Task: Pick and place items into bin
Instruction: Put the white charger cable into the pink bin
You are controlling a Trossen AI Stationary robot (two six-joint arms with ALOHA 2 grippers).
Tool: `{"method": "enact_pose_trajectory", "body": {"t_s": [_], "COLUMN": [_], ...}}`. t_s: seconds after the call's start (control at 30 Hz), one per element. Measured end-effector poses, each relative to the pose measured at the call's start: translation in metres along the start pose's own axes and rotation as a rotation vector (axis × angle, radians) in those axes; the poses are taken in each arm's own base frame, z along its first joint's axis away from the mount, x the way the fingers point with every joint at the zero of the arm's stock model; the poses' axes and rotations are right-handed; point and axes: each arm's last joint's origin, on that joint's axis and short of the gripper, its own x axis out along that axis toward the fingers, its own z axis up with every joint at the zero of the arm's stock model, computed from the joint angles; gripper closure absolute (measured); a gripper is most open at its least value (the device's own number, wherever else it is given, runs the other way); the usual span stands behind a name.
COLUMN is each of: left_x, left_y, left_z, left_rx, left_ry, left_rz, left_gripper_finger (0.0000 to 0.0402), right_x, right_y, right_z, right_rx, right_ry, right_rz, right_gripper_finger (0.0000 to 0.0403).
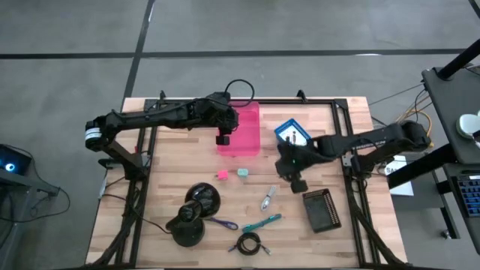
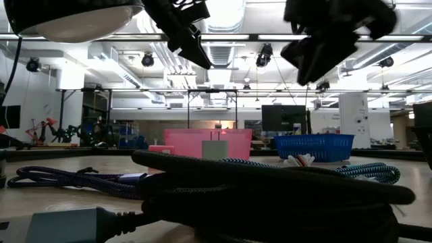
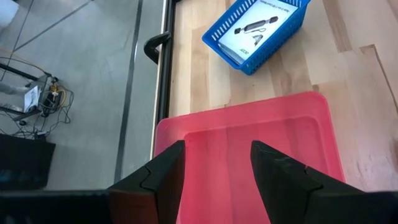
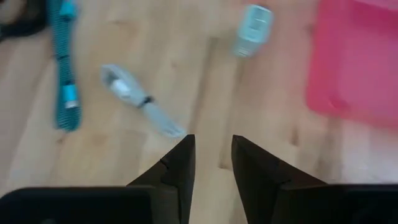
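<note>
My left gripper hangs open over the left part of the pink bin; the left wrist view shows its fingers above the bin's floor, holding nothing. My right gripper is open and empty above the table, right of the loose items; the right wrist view shows it. On the wood lie a pink cube, a pale teal cube, a bundled pale grey cable, a bundled teal cable, a bundled purple cable and a black coiled cable. No green stick shows.
A blue basket holding a card stands right of the bin. A large black object with two round parts lies near the table's near-left part. A black ribbed block lies near my right gripper. Bare wood shows at the table's far left.
</note>
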Motion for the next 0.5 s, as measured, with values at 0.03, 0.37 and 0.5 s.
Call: {"method": "enact_pose_trajectory", "body": {"t_s": [0.03, 0.37, 0.5], "left_x": [0.0, 0.001, 0.001], "left_y": [0.0, -0.001, -0.001], "left_z": [0.0, -0.001, -0.001], "left_rx": [0.0, 0.002, 0.001], "left_ry": [0.0, 0.004, 0.003], "left_rz": [0.0, -0.002, -0.001], "left_gripper_finger": [0.0234, 0.0234, 0.0234], "right_x": [0.0, 0.005, 0.019], "right_y": [0.006, 0.04, 0.043], "right_z": [0.001, 0.01, 0.01], "right_rx": [-0.028, -0.278, -0.335], "right_ry": [-0.001, -0.084, -0.053], "right_rz": [0.014, 0.06, 0.068], "right_gripper_finger": [0.0309, 0.0265, 0.0231]}}
